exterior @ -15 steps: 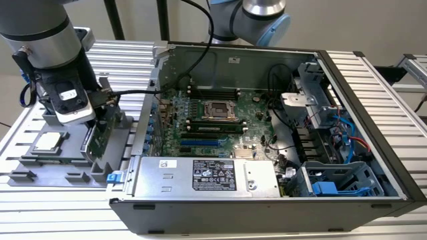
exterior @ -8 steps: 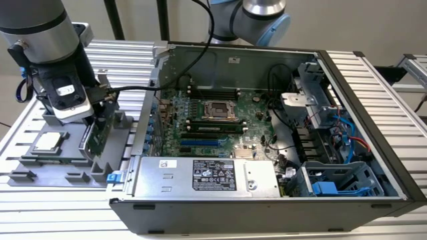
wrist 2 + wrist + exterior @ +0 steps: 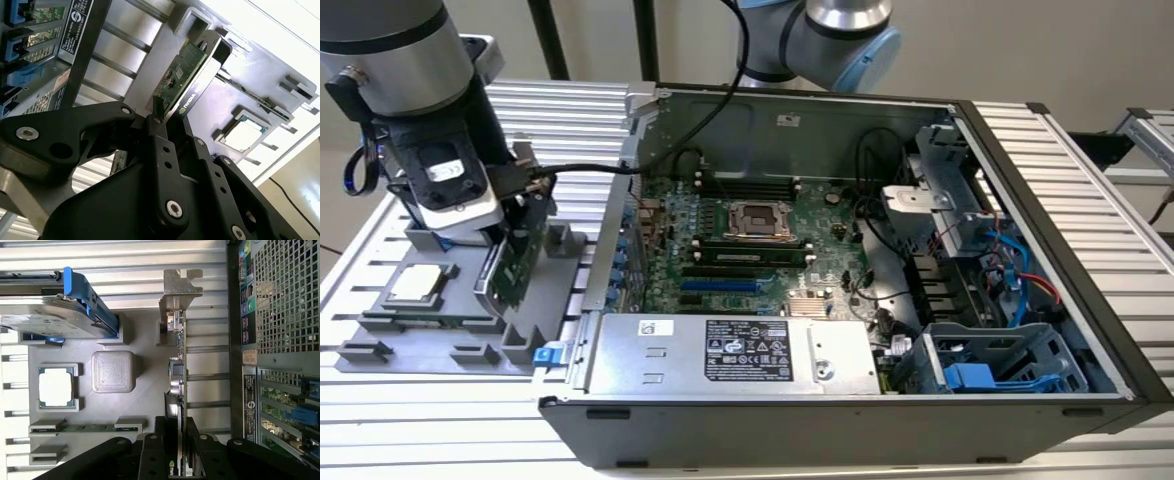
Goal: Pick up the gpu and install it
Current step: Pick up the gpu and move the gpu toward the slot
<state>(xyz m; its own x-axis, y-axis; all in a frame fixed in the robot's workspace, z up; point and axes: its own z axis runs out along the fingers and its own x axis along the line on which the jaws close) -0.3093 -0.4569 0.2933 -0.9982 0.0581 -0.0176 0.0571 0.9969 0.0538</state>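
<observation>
The gripper (image 3: 176, 439) clenches its jaws on the gpu (image 3: 178, 375), which hangs upright above the grey tray (image 3: 145, 410) beside the computer case (image 3: 854, 430); a skewed push could jam it in its slot.

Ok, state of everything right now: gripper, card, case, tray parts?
Thin green gpu with silver bracket: upright in the air above the grey tray, gripped.
Black gripper: shut on the gpu.
Black computer case: open, interior exposed.
Square silver processor chip: flat in its tray pocket.
Silver hard drive in blue frame: resting in the tray.
</observation>
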